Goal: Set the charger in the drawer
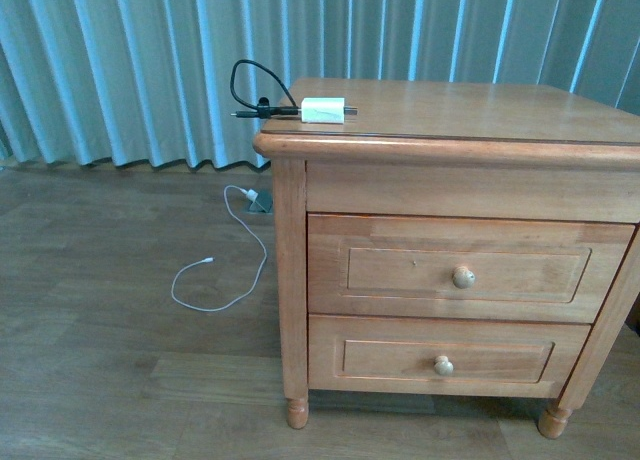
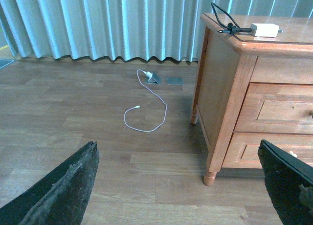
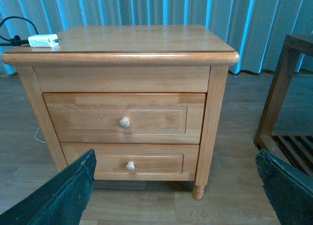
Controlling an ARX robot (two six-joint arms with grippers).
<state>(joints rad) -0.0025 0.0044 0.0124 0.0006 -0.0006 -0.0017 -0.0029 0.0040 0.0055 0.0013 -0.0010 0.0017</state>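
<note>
Charger point(image 1: 323, 110) is up on the nightstand point(image 1: 480, 110), at the 8 o'clock corner of the top. The drawer point(image 1: 460, 270) is shut, with the shorter drawer point(image 1: 445, 362) right under it at 6 o'clock. A white cable point(image 1: 225, 265) lies on the wood floor point(image 1: 100, 360) at 9 o'clock, curtains point(image 1: 130, 70) behind. Our left gripper point(image 2: 176, 146) and right gripper point(image 3: 176, 154) both gape wide, gripping nothing.

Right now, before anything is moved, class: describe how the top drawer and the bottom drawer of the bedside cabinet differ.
The top drawer has a taller front than the bottom drawer. The top drawer and the bottom drawer are equally wide. The top drawer's recessed panel is larger than the bottom drawer's. Both are shut, made of the same reddish wood, and have round pale knobs.
</note>
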